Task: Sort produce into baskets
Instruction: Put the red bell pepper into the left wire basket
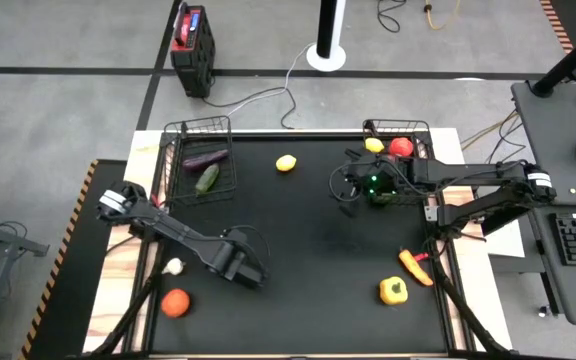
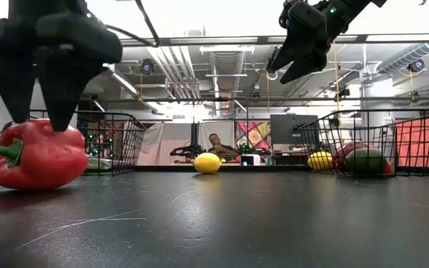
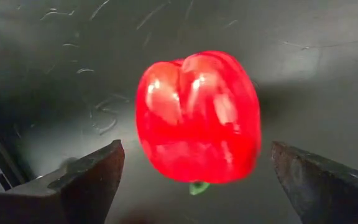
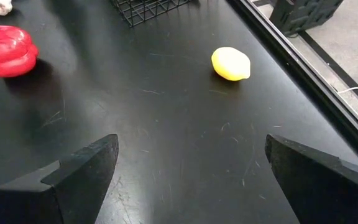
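A red pepper (image 3: 197, 115) lies on its side on the black table (image 1: 308, 240); it also shows in the low view (image 2: 36, 156). My left gripper (image 3: 197, 177) is open right above it, pointing down, one finger on either side and not touching; in the high view my left gripper (image 1: 248, 268) hides the pepper. My right gripper (image 1: 346, 186) is open and empty, high above the table (image 2: 298, 52), near the right basket (image 1: 400, 140). A lemon (image 4: 231, 64) lies loose on the table. The left basket (image 1: 200, 158) holds an eggplant (image 1: 205, 157) and a cucumber (image 1: 207, 179).
The right basket holds a lemon (image 1: 373, 145) and a red tomato (image 1: 400, 147). A garlic (image 1: 173, 266) and a red tomato (image 1: 175, 302) lie at the near left. A yellow pepper (image 1: 393, 291) and an orange-red piece (image 1: 415, 266) lie at the near right.
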